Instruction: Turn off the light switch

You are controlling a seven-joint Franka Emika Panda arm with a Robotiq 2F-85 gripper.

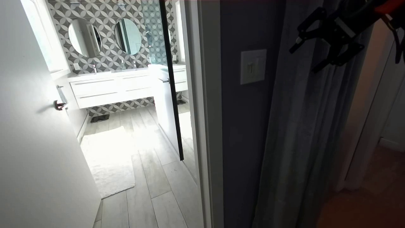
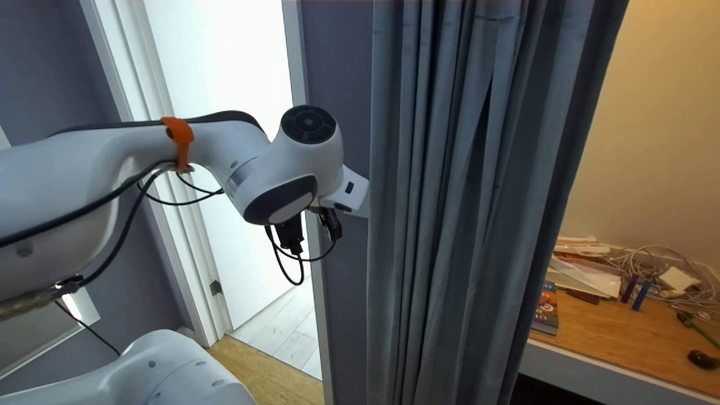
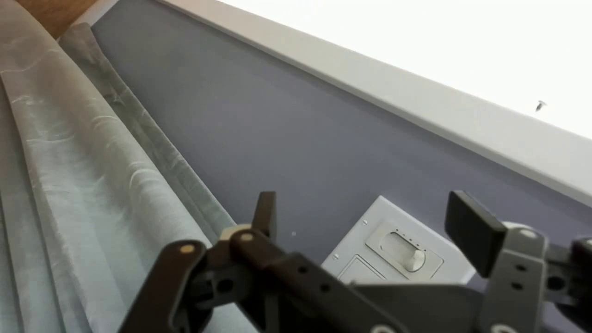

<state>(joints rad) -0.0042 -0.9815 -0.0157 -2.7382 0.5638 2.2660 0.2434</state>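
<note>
The light switch (image 1: 253, 66) is an off-white plate on the grey wall between the door frame and the curtain in an exterior view. It also shows in the wrist view (image 3: 386, 221), tilted, with an oval slider slot and a flat rocker (image 3: 360, 272) beside it. The rocker's lower part is hidden by my gripper. My gripper (image 1: 305, 58) is open and empty, in front of the curtain, right of the plate and apart from it. In the wrist view the plate lies beyond the open fingers (image 3: 365, 212). In an exterior view the arm (image 2: 304, 163) mostly hides the gripper.
A long grey-blue curtain (image 2: 444, 197) hangs close beside the switch. A white door frame (image 1: 210, 110) is on its other side, with an open white door (image 1: 41, 126) and a bathroom. A wooden shelf (image 2: 607, 337) holds papers and cables.
</note>
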